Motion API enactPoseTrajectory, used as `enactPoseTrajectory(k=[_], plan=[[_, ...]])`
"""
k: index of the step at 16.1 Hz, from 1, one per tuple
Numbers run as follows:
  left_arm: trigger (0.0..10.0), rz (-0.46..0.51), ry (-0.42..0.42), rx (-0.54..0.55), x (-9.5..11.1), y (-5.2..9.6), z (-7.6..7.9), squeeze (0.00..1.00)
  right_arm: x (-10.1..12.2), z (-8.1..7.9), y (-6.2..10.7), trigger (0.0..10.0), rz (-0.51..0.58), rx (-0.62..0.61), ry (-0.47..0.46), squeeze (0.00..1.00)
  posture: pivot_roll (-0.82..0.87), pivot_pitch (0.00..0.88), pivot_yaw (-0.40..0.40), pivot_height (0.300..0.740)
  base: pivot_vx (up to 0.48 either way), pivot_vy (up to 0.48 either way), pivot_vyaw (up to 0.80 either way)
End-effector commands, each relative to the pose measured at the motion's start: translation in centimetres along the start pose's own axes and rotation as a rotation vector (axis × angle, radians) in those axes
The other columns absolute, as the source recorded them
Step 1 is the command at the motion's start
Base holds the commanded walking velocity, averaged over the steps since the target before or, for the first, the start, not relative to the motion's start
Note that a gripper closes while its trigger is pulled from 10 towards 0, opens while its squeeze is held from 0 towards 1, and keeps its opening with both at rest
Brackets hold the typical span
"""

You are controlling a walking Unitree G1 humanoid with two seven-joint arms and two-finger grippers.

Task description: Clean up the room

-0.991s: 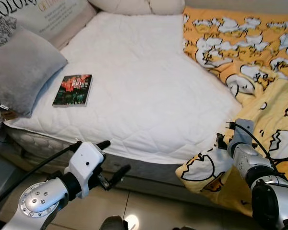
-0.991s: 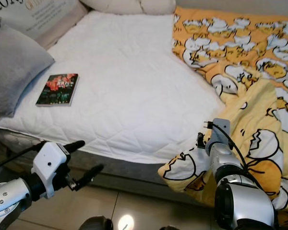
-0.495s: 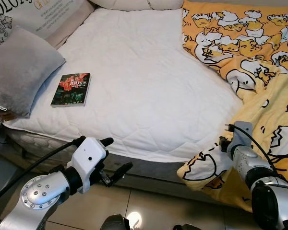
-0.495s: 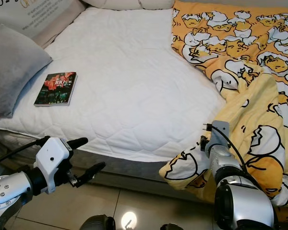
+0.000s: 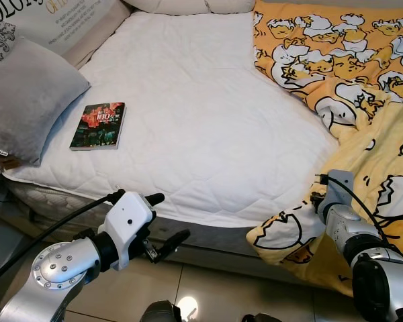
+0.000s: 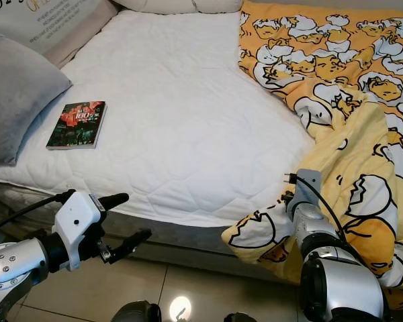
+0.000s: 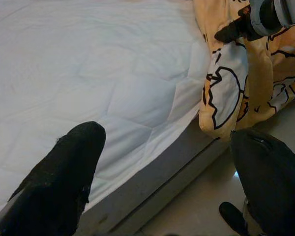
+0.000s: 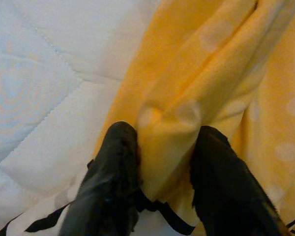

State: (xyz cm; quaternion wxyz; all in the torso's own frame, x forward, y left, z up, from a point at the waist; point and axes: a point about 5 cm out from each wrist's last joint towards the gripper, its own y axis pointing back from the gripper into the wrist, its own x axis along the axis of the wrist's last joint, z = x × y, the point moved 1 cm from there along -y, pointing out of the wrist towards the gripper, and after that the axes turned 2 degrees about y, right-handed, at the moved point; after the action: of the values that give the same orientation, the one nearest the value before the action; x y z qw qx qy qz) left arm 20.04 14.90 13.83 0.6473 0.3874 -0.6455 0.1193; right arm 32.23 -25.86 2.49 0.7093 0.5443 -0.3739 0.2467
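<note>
Blanket (image 5: pixel 363 121), yellow with a cartoon egg print, lies bunched on the right half of the bed (image 5: pixel 208 121) and hangs over the front edge down toward the floor (image 5: pixel 208 295). The right gripper (image 8: pixel 160 162) has its 2 fingers closed on a fold of this blanket near the bed's front corner; in the right wrist view the yellow cloth is pinched between them. The left gripper (image 5: pixel 162 218) hovers low in front of the bed, above the floor, with its fingers spread wide and nothing between them.

I judge the task to be at an early stage. The blanket is gripped but not yet spread or folded, and most of the white mattress cover is bare. A book (image 5: pixel 99 125) lies flat on the left part of the bed, apart from the blanket and near a grey pillow (image 5: pixel 27 100); it is not yet put away. The pillow leans at the left edge, half off the mattress, so it probably also needs placing. What is left seems to be: to straighten the blanket, to move the book, and to arrange the pillows.

For writing, the book cover shows "100" in pale figures on a red and dark picture; the smaller text is too small to read. A printed cushion (image 5: pixel 60 20) at the head of the bed shows large letters "COLO" and smaller orange ones, cut by the frame.
</note>
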Motion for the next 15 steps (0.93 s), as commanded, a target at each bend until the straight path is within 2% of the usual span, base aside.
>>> enactPoseTrajectory(k=[1,3,4,6,7,9,10,11,12,13,14,15], plan=[[10.0,-0.015,0.003,-0.011,-0.4,0.1,0.0,0.0,-0.7,0.1,0.0,0.0,-0.01,0.005,-0.008,0.0,0.26,0.057,0.045,0.74,0.0,0.0,0.0],[10.0,-0.013,0.009,-0.013,-0.6,-0.3,0.0,0.0,-0.9,0.0,0.1,0.0,-0.01,0.008,-0.028,0.0,0.24,0.045,0.046,0.74,0.0,0.0,0.0],[10.0,-0.008,0.017,-0.014,-0.8,-0.5,-0.1,0.0,-0.8,-0.6,0.1,0.0,0.003,0.036,-0.035,0.0,0.22,0.03,0.045,0.74,0.0,0.0,0.0],[10.0,-0.005,0.018,-0.014,-1.3,-1.1,-0.3,0.0,-1.0,-2.7,0.3,0.0,0.034,0.181,0.008,0.0,0.18,0.0,0.048,0.74,0.0,0.0,0.0],[10.0,0.007,0.022,-0.015,-1.4,-1.5,-0.5,0.0,-1.6,-4.3,0.6,0.0,0.038,0.3,0.056,0.0,0.14,0.0,0.048,0.74,0.0,0.0,0.0],[10.0,0.013,0.02,-0.021,-1.5,-1.9,-0.6,0.0,-2.3,-5.3,1.0,0.0,0.042,0.394,0.111,0.0,0.13,0.0,0.041,0.74,0.0,0.0,0.0],[10.0,0.024,0.011,-0.014,-1.5,-2.5,-0.9,0.0,-3.4,-6.6,1.9,0.0,0.071,0.571,0.239,0.0,0.12,0.0,0.024,0.74,0.0,0.0,0.0],[10.0,0.04,0.006,0.002,-1.3,-3.0,-1.3,0.0,-4.4,-7.9,3.4,0.0,0.099,0.77,0.33,0.0,0.13,0.0,0.015,0.74,0.0,0.0,0.0],[10.0,0.053,0.006,0.016,-1.1,-3.2,-1.5,0.0,-4.9,-8.6,5.3,0.0,0.132,0.95,0.375,0.0,0.13,0.0,0.012,0.74,0.0,0.0,0.0],[10.0,0.057,0.009,0.018,-1.1,-3.3,-1.5,0.0,-5.6,-9.0,7.5,0.0,0.137,1.128,0.438,0.0,0.14,0.0,0.011,0.74,0.0,0.0,0.0],[10.0,0.058,0.01,0.017,-1.2,-3.2,-1.5,0.0,-6.0,-9.1,8.5,0.0,0.128,1.203,0.468,0.0,0.13,0.0,0.015,0.74,0.0,0.0,0.0],[10.0,0.048,0.013,0.003,-1.5,-3.1,-1.3,0.0,-8.2,-8.5,11.1,0.0,0.034,1.405,0.611,0.0,0.13,0.0,0.02,0.74,0.0,0.0,0.0]])
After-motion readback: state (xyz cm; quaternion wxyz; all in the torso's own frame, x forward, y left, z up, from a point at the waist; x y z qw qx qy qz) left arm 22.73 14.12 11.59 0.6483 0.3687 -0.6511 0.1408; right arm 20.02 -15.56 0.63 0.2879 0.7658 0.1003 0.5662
